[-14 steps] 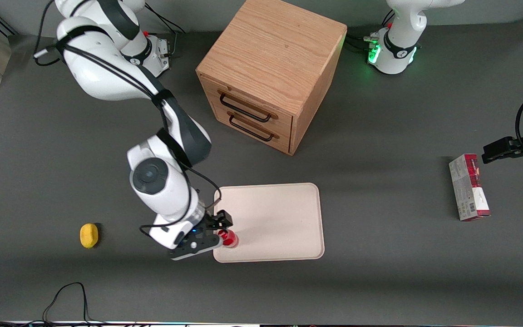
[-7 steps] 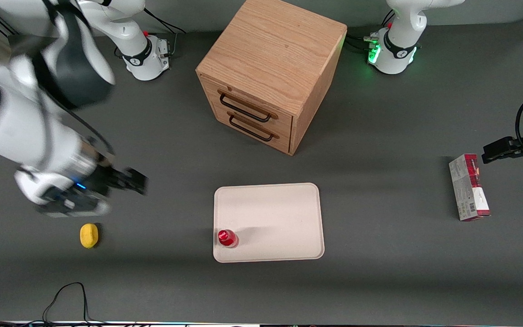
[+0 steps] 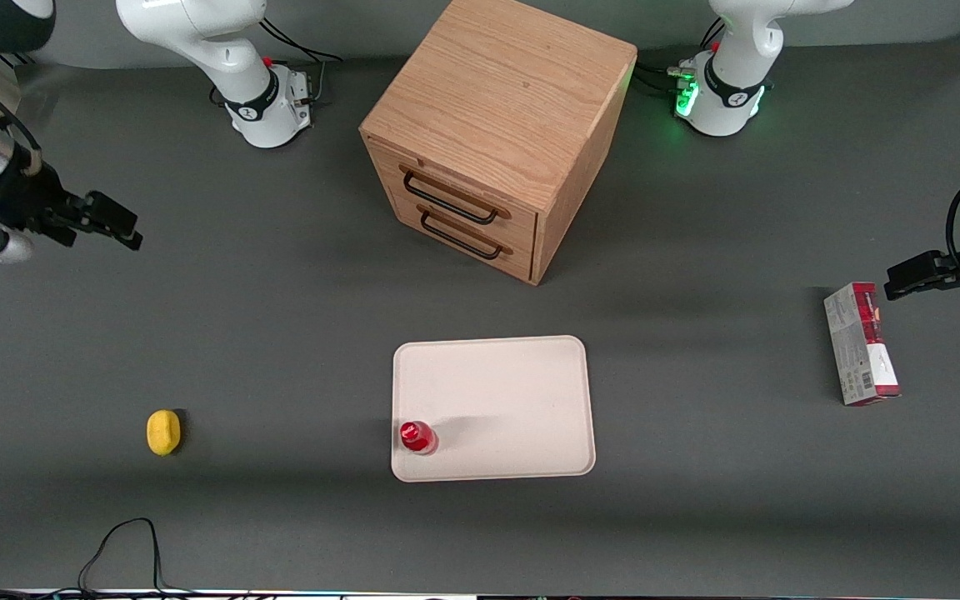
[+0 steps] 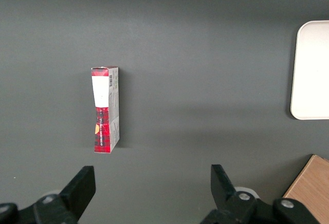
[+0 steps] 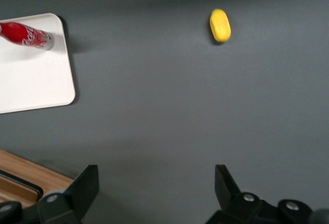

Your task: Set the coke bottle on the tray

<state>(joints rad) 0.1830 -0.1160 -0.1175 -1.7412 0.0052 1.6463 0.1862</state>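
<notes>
The coke bottle (image 3: 417,437), small and all red, stands upright on the cream tray (image 3: 505,392), in the tray's corner nearest the front camera on the working arm's side. It also shows in the right wrist view (image 5: 25,35), on the tray (image 5: 36,80). My right gripper (image 3: 117,223) is open and empty, raised well away from the tray at the working arm's end of the table. In the right wrist view the gripper (image 5: 154,175) has bare grey table between its fingers.
A wooden drawer cabinet (image 3: 497,125) stands farther from the front camera than the tray. A yellow object (image 3: 163,432) lies on the table toward the working arm's end. A red-and-grey carton (image 3: 861,343) lies toward the parked arm's end.
My gripper has let go of the bottle and pulled up and away toward the working arm's end of the table. The bottle has stayed standing on the tray.
</notes>
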